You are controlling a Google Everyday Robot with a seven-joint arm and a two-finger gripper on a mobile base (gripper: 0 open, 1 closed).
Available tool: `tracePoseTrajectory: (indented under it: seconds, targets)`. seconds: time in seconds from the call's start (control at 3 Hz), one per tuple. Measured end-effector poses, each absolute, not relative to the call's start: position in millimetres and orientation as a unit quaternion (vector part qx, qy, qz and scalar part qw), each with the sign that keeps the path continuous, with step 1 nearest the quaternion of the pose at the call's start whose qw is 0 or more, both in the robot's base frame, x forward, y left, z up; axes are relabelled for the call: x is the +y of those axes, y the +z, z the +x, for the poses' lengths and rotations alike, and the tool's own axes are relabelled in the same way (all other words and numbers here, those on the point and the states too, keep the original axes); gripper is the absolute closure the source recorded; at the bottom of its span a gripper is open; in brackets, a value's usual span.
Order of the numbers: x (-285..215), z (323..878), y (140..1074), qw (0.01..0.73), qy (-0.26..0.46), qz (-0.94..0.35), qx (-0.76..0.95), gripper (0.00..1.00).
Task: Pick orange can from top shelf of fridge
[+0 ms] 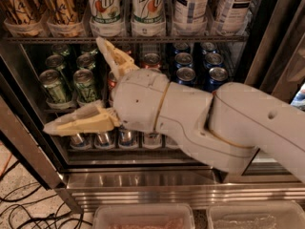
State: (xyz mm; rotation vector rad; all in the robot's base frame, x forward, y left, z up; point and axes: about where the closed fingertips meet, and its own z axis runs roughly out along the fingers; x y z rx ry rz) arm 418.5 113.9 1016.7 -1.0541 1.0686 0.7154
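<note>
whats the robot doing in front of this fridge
The robot's arm is reaching into the drinks fridge to get an orange can from the top shelf. Its gripper is open wide and holds nothing. It sits in front of the green cans on the rack below. The orange can stands untouched at the left end of the top shelf, next to the 7up cans, so the grasp is not yet made.
</note>
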Motion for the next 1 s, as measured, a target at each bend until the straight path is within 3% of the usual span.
tracePoseTrajectory:
  seconds: [0.33,1.0]
  targets:
    - [136.7,424.7,1017.5,0.679,0.323,-0.474,0.459,0.0]
    - [151.6,436.5,1010.0,0.699,0.262,-0.423,0.514,0.0]
